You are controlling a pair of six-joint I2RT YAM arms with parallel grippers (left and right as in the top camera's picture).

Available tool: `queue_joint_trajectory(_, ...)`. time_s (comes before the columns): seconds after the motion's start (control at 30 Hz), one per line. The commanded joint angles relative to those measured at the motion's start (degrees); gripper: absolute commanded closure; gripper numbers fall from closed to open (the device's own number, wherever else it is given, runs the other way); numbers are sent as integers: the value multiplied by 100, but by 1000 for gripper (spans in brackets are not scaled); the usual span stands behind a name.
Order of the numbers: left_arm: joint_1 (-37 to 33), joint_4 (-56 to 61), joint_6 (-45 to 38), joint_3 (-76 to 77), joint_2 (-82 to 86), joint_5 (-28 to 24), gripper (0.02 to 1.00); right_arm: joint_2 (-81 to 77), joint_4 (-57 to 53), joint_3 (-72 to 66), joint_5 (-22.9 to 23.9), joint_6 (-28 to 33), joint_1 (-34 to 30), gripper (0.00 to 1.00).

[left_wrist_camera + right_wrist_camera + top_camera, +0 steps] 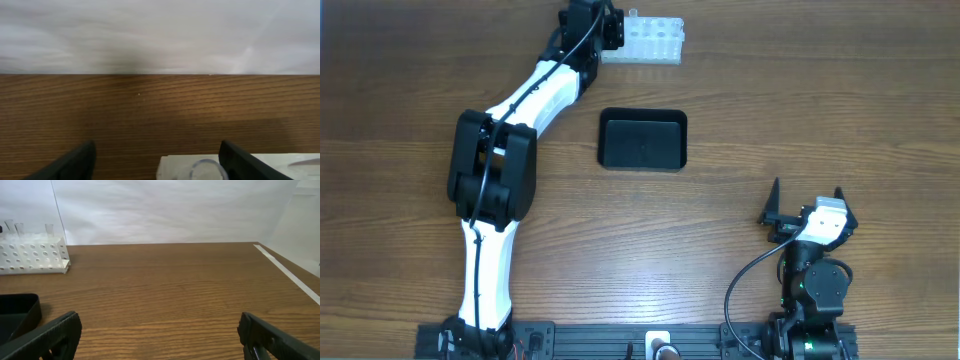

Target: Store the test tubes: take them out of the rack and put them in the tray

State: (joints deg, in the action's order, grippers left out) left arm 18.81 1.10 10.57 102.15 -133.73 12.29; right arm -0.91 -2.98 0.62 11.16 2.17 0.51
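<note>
At twelve o'clock on the brown wood-grain table [820,90] stands a white perforated plastic rack [642,42], a low oblong block with rows of round holes in its top and more holes along its side, as the right wrist view [32,256] shows. Clear test tubes [19,228] stand upright in it; three open tops rise above the block in that view, thin and glassy against the pale wall. How many tubes the rack holds in all I cannot tell.

A black rectangular tray [642,140] with rounded corners and a raised lip lies at six o'clock from the rack, near it but apart. Its corner also shows in the right wrist view [17,309].

The left gripper [616,30] is at the nine o'clock end of the rack. In its own wrist view [157,167] the jaws are spread, with the rack's white corner [175,169] and one clear round tube rim [206,168] between the fingers [75,165]. The rim lies close to one finger; whether they touch I cannot tell.

The right gripper [808,188] sits at four o'clock from the tray, well apart from it, its jaws spread wide with bare table between them [160,340].
</note>
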Motion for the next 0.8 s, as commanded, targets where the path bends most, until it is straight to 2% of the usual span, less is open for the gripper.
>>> queue_joint_trajectory(0.03,42,24,35,173,-66,-68,294,57,-4,-33,72,24,-22,7)
queue_joint_trajectory(0.47,101,68,33,173,-66,-68,592,57,-4,-33,72,24,-22,9)
queue_joint_trajectory(0.67,103,66,35,173,-66,-68,645,57,-4,-33,72,24,-22,7)
queue_joint_trajectory(0.8,116,68,33,173,-66,-68,726,57,-4,-33,72,24,-22,9)
